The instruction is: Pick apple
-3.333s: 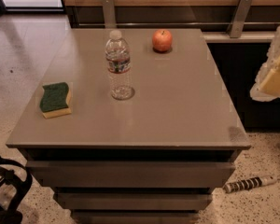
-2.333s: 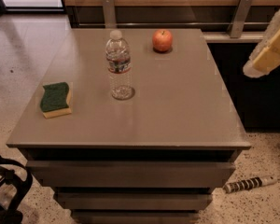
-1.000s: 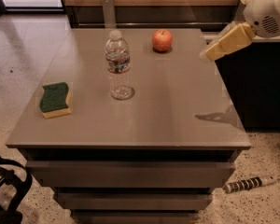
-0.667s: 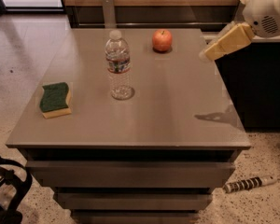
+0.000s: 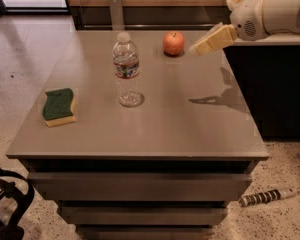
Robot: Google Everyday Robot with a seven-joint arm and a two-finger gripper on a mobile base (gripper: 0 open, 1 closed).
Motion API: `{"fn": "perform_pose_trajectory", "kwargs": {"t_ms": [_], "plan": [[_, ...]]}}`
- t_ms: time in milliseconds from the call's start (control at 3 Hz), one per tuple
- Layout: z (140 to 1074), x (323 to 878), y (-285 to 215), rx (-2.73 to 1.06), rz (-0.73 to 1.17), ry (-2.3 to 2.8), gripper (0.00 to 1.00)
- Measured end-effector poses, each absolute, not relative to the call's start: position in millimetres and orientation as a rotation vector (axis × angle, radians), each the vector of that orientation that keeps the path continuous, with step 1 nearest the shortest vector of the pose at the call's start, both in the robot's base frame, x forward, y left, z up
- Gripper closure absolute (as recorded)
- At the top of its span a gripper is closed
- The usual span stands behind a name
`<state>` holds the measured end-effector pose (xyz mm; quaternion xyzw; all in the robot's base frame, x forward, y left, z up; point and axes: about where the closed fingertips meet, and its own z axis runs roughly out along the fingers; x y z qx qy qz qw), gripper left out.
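The apple is small, round and red-orange. It sits on the grey table near the far edge, right of centre. My gripper reaches in from the upper right on a white arm. Its cream-coloured fingers point left and slightly down. The tip hangs just right of the apple, above the table, with a small gap between them. The gripper holds nothing.
A clear water bottle stands upright at the table's middle left. A green and yellow sponge lies near the left edge. A dark counter stands right of the table. A cable lies on the floor at the lower right.
The arm has swung in from the right side and moved left over the table's far right corner. The gripper tip now hangs close to the apple. The apple, bottle and sponge have not moved.
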<state>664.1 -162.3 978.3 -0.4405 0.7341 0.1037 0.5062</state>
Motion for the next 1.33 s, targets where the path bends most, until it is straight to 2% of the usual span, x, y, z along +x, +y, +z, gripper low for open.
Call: {"fn": "perform_pose_trajectory", "kwargs": {"t_ms": [667, 1333], "plan": [[939.5, 740.2, -141.8, -1.011, 0.351, 1.725, 0.00], [905.5, 782.7, -139.7, -0.957, 0.372, 1.767, 0.00]]}}
